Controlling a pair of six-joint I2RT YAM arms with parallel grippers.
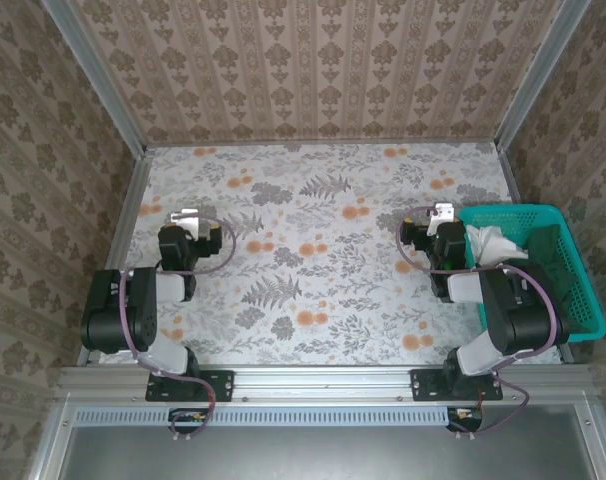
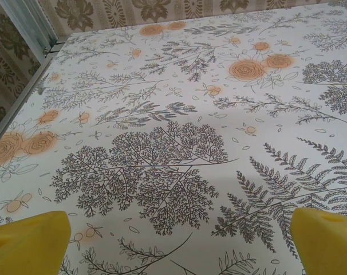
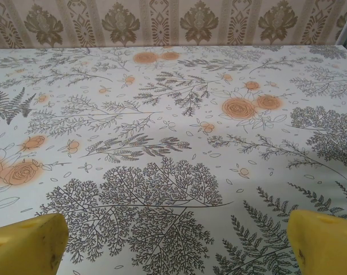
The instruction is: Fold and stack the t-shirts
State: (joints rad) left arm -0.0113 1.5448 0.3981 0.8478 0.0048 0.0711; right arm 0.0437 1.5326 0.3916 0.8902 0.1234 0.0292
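The t-shirts are in the teal basket; no garment lies on the flowered tablecloth (image 1: 323,250). My left gripper (image 1: 188,216) rests low at the table's left side, pointing toward the far side. In the left wrist view the left gripper (image 2: 178,243) is open, yellow fingertips (image 2: 30,243) wide apart over bare cloth. My right gripper (image 1: 441,212) sits at the right, just left of the basket. The right wrist view shows the right gripper (image 3: 176,243) open as well, with nothing between its yellow fingertips (image 3: 322,240).
A teal mesh basket (image 1: 573,290) stands at the table's right edge, beside the right arm. A crumpled white cloth (image 1: 493,243) lies in its far left corner. Patterned walls and metal frame rails (image 1: 123,215) close the table on three sides.
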